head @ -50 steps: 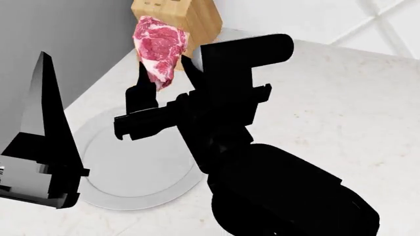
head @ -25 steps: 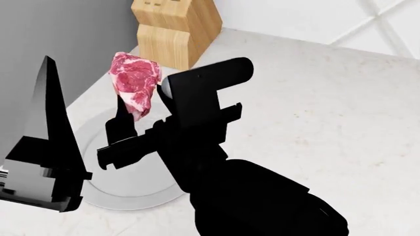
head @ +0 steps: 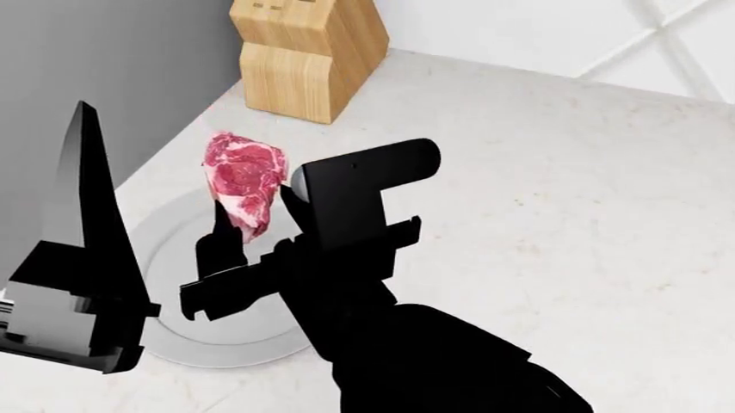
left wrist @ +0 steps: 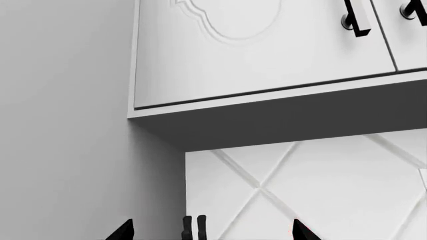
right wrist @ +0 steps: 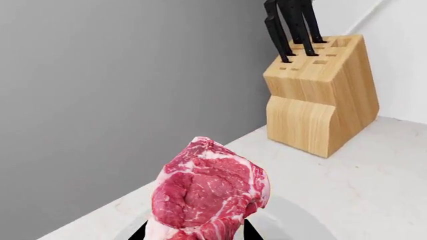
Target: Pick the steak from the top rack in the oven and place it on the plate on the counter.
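The steak (head: pixel 243 182), pink-red with white marbling, stands on edge in the air, pinched by my right gripper (head: pixel 247 225), which is shut on its lower end. It hangs over the far part of the white plate (head: pixel 172 258) lying on the white marbled counter (head: pixel 552 189). The right wrist view shows the steak (right wrist: pixel 207 192) close up between two dark fingertips (right wrist: pixel 139 232), with the plate's rim (right wrist: pixel 300 220) below it. My left gripper (head: pixel 81 284) is raised at the left, above the plate's near-left edge; in its wrist view the fingertips (left wrist: pixel 123 231) stand wide apart with nothing between them. The oven is out of view.
A wooden knife block (head: pixel 305 52) with black-handled knives (right wrist: pixel 290 25) stands at the counter's back left, just beyond the plate. A grey wall panel (head: pixel 103 77) borders the counter on the left. White upper cabinets (left wrist: pixel 260 45) and tiled backsplash (left wrist: pixel 313 190) lie behind.
My right gripper has carried the steak down and toward me, from level with the knife block to just over the plate. The left arm has barely moved.
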You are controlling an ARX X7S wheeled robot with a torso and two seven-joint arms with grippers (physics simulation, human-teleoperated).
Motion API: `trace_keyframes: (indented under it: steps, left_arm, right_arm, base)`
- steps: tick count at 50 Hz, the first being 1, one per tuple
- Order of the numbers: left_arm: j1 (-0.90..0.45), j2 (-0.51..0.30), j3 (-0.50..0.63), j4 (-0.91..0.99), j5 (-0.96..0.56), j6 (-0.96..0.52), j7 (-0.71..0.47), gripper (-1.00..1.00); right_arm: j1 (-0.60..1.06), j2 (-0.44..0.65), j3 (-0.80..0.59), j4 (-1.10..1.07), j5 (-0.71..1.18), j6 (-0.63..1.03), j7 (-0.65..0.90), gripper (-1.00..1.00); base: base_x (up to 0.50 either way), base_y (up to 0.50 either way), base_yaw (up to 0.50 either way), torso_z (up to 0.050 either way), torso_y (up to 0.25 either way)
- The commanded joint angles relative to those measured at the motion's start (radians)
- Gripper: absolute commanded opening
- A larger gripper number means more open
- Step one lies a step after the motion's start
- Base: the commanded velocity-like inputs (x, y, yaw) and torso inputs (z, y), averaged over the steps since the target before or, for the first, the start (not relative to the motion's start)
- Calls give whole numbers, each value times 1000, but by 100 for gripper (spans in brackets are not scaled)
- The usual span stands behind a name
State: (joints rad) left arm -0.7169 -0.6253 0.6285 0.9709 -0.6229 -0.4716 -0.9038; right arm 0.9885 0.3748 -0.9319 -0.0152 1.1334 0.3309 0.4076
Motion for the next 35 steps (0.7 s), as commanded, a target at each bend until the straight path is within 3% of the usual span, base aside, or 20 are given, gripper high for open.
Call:
trace_keyframes:
  steps: [1,35]
  left_arm:
    - [4,-3,6,-2,5,7,-2,100]
    - [0,-13,16,0,0,15,-12,100]
  right_arm:
    - [-9,-1,4,5,-27,-3,-11,-100]
    - [-34,-5,-16,8,-34,-9,-29,-100]
  base:
    - [0,0,0,0,0]
    - [0,0,0,0,1]
